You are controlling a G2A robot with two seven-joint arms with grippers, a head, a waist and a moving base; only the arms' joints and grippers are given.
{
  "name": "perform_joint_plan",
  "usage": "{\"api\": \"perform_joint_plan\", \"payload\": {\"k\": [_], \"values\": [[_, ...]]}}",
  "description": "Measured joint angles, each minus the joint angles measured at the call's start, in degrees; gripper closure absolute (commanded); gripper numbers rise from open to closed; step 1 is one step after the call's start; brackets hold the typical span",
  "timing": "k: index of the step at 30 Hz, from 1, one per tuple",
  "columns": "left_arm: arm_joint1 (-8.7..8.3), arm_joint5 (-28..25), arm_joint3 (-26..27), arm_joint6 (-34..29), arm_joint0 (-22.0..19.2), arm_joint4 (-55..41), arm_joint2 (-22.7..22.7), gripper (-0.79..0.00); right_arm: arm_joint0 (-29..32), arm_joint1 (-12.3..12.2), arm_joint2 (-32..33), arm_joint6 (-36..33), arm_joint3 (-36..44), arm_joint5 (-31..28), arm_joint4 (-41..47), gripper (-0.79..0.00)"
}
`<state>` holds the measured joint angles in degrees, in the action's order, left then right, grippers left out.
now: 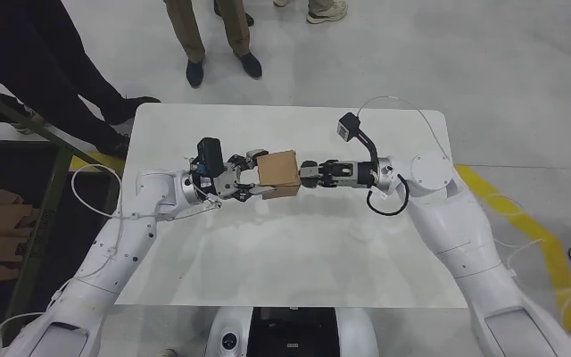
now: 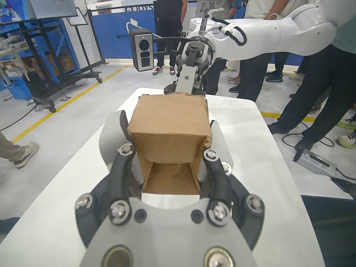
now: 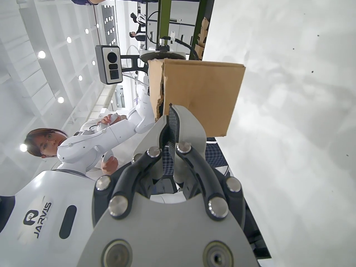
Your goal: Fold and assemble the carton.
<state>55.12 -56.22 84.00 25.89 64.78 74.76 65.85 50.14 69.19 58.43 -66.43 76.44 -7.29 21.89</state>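
A small brown carton (image 1: 279, 172) is held above the middle of the white table (image 1: 294, 259), between the two arms. My left gripper (image 1: 252, 181) is shut on the carton (image 2: 169, 123), one finger on each side wall. The carton's open end faces the left wrist, and a flap is folded down over its mouth. My right gripper (image 1: 305, 174) meets the carton's opposite end. Its fingers (image 3: 178, 123) are pressed together, with their tips at the carton (image 3: 200, 95) beside a ragged edge. I cannot tell whether a flap is pinched between them.
Several people stand on the floor beyond the table's far edge (image 1: 285, 107). A dark rack with flat cardboard pieces (image 1: 11, 223) stands off the table's left side. Bare tabletop lies in front of and behind the carton.
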Motion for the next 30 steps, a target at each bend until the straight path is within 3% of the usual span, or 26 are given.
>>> {"api": "perform_joint_plan", "payload": {"k": [7, 13, 15, 20, 30], "values": [[0.18, -0.1, -0.8, -0.1, 0.1, 0.0, -0.2, -0.471, -0.5, -0.1, 0.1, 0.5, -0.8, -0.1, -0.4, 0.0], [0.69, 0.6, -4.5, -0.1, -0.9, 0.7, -1.6, -0.446, 1.0, -1.0, 3.1, 1.9, -0.8, -1.0, -2.5, 0.0], [0.98, 0.7, -5.9, 0.1, -1.4, 1.2, -2.6, -0.397, 1.7, -1.3, 3.8, 1.7, -0.1, -2.3, -3.0, 0.0], [1.98, 2.1, -10.4, 2.2, -3.2, 4.6, -6.1, -0.523, 3.8, -1.8, 4.6, -0.2, 1.6, -4.9, -2.9, 0.0], [5.08, 6.3, -24.0, 11.2, -9.0, 10.7, -14.2, -0.548, 6.7, -2.5, 5.8, -0.7, 4.2, -7.0, -3.4, 0.0]]}}
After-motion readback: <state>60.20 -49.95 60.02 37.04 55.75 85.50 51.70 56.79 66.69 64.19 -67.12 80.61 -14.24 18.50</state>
